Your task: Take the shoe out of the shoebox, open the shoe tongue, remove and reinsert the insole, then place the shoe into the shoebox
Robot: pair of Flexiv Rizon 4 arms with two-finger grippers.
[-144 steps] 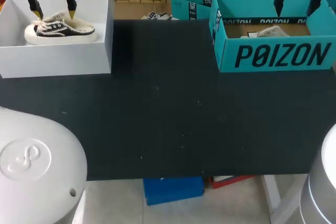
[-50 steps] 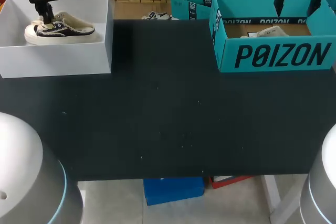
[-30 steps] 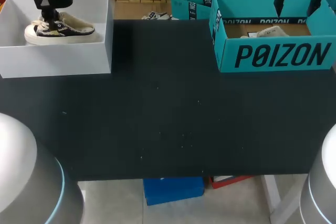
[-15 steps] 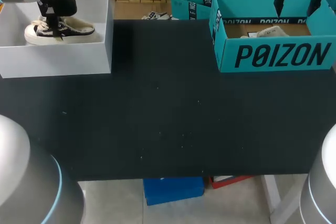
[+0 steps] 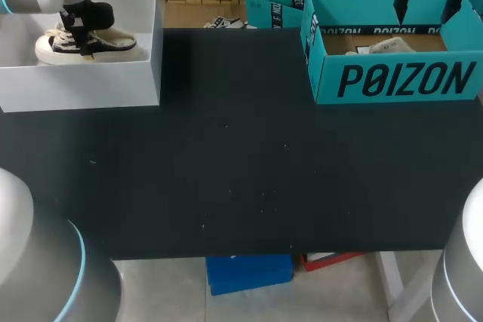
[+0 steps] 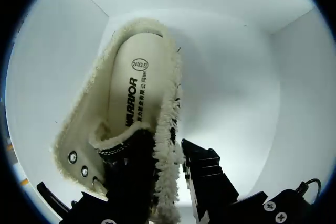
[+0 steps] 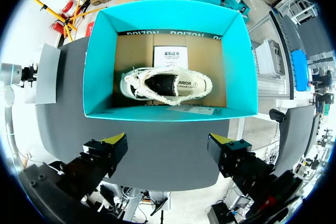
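Inside white box [image 5: 83, 84], shoe [image 6: 136, 103] hides one L finger's tip, hold unclear; R fingers [image 7: 111, 145] open.

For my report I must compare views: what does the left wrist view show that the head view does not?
Only the left wrist view: the insole inside the shoe. Only the head view: the table, the teal box and the right claw above it. Both: the white box, the shoe and the left claw at it.
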